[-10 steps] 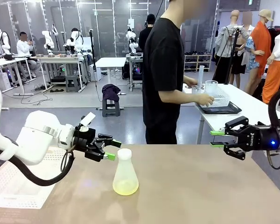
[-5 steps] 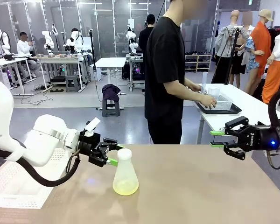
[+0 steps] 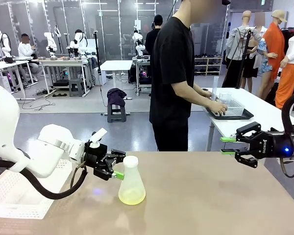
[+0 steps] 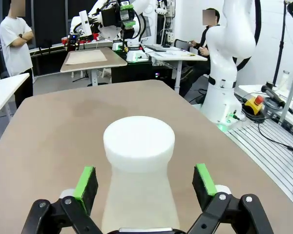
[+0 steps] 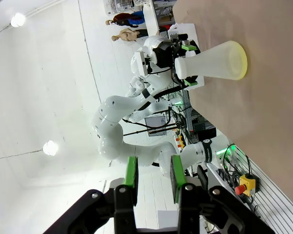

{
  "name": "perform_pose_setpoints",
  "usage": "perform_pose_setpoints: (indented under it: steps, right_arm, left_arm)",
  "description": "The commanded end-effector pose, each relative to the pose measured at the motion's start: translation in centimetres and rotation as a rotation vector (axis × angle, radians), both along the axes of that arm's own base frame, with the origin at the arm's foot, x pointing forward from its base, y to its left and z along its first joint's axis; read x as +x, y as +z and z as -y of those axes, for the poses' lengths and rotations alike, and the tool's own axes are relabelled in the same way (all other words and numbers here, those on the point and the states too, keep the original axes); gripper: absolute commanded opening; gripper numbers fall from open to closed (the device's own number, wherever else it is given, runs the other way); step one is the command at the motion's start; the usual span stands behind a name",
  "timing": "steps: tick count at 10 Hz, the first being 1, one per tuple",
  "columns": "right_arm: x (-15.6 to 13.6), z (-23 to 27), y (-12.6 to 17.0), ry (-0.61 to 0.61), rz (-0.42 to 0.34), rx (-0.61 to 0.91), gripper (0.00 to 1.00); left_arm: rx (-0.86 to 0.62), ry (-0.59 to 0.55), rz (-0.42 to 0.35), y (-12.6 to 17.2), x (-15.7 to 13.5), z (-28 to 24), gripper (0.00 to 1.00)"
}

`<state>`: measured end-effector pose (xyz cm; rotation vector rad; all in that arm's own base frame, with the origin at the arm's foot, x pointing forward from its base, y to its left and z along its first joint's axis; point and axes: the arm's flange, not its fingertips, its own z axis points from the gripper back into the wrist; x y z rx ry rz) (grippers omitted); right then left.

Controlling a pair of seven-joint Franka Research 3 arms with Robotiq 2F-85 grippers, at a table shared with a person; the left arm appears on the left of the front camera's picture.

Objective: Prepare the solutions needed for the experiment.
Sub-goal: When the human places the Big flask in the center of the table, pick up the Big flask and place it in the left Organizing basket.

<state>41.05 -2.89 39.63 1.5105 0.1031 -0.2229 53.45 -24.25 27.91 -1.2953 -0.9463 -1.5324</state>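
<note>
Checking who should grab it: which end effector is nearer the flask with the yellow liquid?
The left. The left end effector has its open fingers on either side of the flask neck. The right end effector hangs in the air far off to the flask's right, holding nothing.

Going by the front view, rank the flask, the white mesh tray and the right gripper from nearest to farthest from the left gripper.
1. The flask, its neck between the open fingers of the left gripper.
2. The white mesh tray, on the table's left edge, below the left arm.
3. The right gripper, far across at the right side.
</note>
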Motion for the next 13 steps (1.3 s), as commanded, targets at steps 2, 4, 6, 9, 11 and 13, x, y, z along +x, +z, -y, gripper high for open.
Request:
perform_pose_setpoints:
  steps: [2,4,6,9,11,13]
  right_arm:
    - [0.0,0.0,0.0,0.001,0.001,0.004,0.36]
    - [0.0,0.0,0.0,0.001,0.001,0.004,0.36]
    - [0.0,0.0,0.0,0.001,0.001,0.004,0.36]
    - [0.0,0.0,0.0,0.001,0.001,0.004,0.36]
    - [0.0,0.0,0.0,0.001,0.001,0.004,0.36]
    - [0.0,0.0,0.0,0.001,0.001,0.004,0.36]
  left_arm:
    - [-0.050,-0.038,0.002,-0.9,1.2,1.0,1.00]
    - [-0.058,-0.067,-0.012,-1.2,1.2,1.8,1.00]
    - [-0.079,-0.092,-0.032,-1.7,1.3,2.7,1.00]
    - [-0.104,-0.127,-0.070,-2.2,1.5,3.7,1.00]
    - [-0.118,-0.120,-0.114,-2.4,1.7,3.7,0.83]
    - [-0.119,-0.097,-0.151,-2.3,1.9,3.5,0.66]
